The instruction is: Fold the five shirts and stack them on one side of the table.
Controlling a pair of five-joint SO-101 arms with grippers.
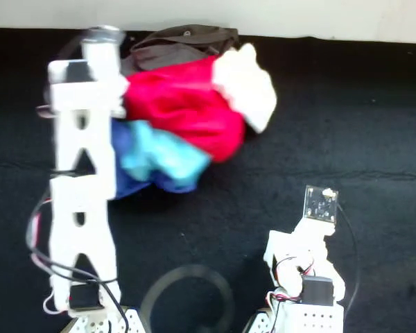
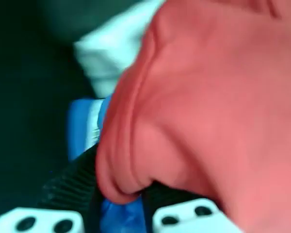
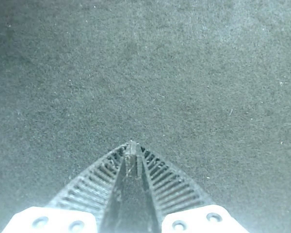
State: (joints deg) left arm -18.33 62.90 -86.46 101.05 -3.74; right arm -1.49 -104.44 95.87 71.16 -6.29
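Several shirts lie heaped at the table's back left: a red shirt (image 1: 187,104) in the middle, a white one (image 1: 246,87) to its right, a dark grey one (image 1: 180,41) behind, a turquoise one (image 1: 163,156) and a blue one (image 1: 125,182) in front. My left arm (image 1: 83,173) stretches out to the pile's left edge. My left gripper (image 2: 121,196) is shut on a fold of the red shirt (image 2: 208,111), with blue cloth (image 2: 82,126) under it. My right gripper (image 3: 132,150) is shut on nothing over bare black table near the front, on the folded right arm (image 1: 308,250).
The black table cover (image 1: 347,125) stretches bare to the right of the pile and in front of it. A broad grey ring (image 1: 187,291) lies between the two arm bases. A pale wall (image 1: 298,14) runs along the back edge.
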